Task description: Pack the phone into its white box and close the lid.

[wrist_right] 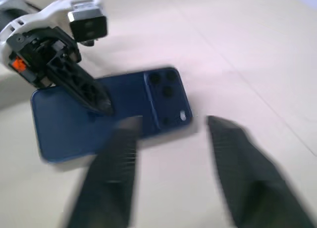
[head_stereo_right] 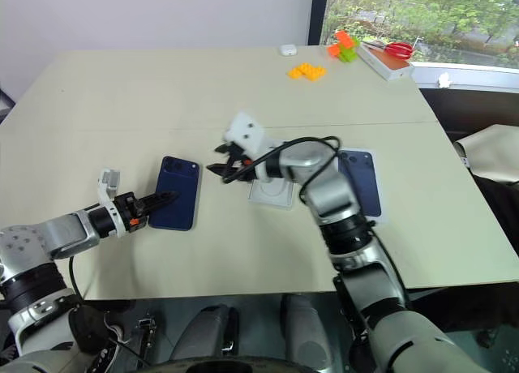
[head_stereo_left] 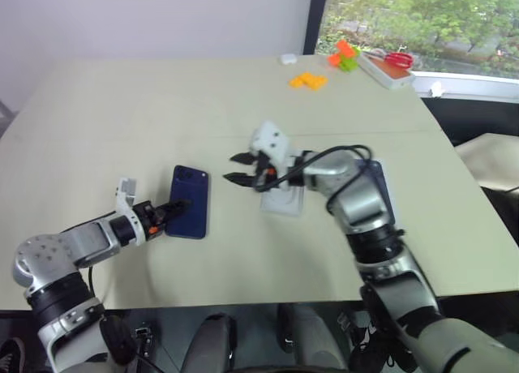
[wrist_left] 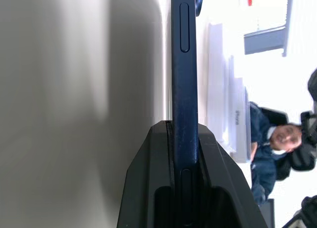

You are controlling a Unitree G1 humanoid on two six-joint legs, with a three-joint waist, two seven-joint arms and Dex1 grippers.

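The left claw [head_stereo_left: 180,203] is seen clamped on the near edge of the slim dark navy-blue phone [head_stereo_left: 190,201]; in the left wrist view the phone's thin edge is pinched between the two black fingers [wrist_left: 148,188]. The phone is seen held glossy back up just above the beige bench [head_stereo_left: 122,122], its camera cluster at the far corner. The right claw [head_stereo_left: 237,168] is held above the bench just right of the phone, its fingers spread apart with nothing between them.

Under the right forearm, a flat white insert [head_stereo_right: 272,193] is seen on the bench. Just to its right, the white lid [head_stereo_right: 361,182] printed with a dark blue phone picture is partly covered by the arm. The white box can be made out.

At the far right of the bench, orange blocks [head_stereo_left: 308,81], a green piece [head_stereo_left: 349,62] and red-handled scissors [head_stereo_left: 397,60] on a white case are visible.
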